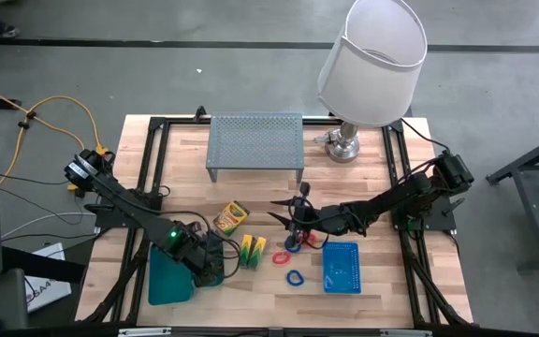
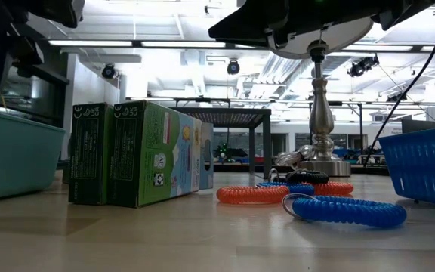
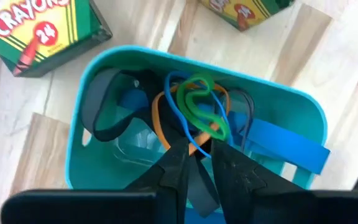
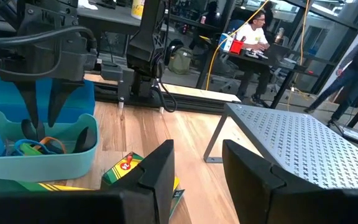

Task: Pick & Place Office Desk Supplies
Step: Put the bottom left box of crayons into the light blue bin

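Note:
My left gripper [image 1: 211,259] points down into a small teal tray [image 3: 135,59] that holds green [image 3: 197,102], orange, blue and black band loops. Its fingers show a narrow gap in both wrist views [image 4: 45,124]. My right gripper [image 1: 293,223] is open and empty. It hovers level at the table's middle, facing the crayon box [image 1: 231,217], above a black and a red band [image 1: 304,241]. Two yellow-green boxes [image 1: 253,251] stand on the table. A red band [image 1: 282,256] and a blue band [image 1: 295,278] lie flat near the blue mesh basket [image 1: 342,267]. My left gripper has its fingertips [image 3: 182,149] over the bands in the small teal tray, coming from above. An orange band [image 3: 194,144] runs across the gap between them. Whether the fingers touch or hold any band, I cannot tell.
A larger teal tray [image 1: 168,278] sits at the near left beside the left arm. The grey perforated riser [image 1: 255,142] and the lamp [image 1: 372,51] stand along the far edge. Bare wood lies near the front edge between tray and basket. People sit at desks beyond the table [image 4: 253,34].

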### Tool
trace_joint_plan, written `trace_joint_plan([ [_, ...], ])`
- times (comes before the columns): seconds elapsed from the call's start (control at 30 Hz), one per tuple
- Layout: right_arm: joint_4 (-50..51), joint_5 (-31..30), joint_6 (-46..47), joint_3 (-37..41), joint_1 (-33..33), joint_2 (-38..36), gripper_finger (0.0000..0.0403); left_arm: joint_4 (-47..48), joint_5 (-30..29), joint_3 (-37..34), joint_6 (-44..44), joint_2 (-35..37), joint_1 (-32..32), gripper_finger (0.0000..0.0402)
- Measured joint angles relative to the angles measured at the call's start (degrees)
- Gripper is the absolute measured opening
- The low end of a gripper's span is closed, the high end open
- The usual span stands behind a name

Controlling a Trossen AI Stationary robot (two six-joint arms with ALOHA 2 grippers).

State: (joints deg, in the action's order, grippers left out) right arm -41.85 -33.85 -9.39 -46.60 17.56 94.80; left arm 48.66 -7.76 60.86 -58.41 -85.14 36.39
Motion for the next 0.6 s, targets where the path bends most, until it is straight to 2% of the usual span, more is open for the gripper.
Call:
trace_joint_plan([
  [0.2,0.0,0.0,0.0,0.0,0.0,0.0,0.0124,-1.7,-1.4,0.1,4.5,1.5,-2.1,0.0065],
  [0.6,1.2,0.0,0.0,0.0,0.0,0.0,0.0124,-4.6,-2.1,0.2,19.7,9.6,-12.2,0.0065],
])
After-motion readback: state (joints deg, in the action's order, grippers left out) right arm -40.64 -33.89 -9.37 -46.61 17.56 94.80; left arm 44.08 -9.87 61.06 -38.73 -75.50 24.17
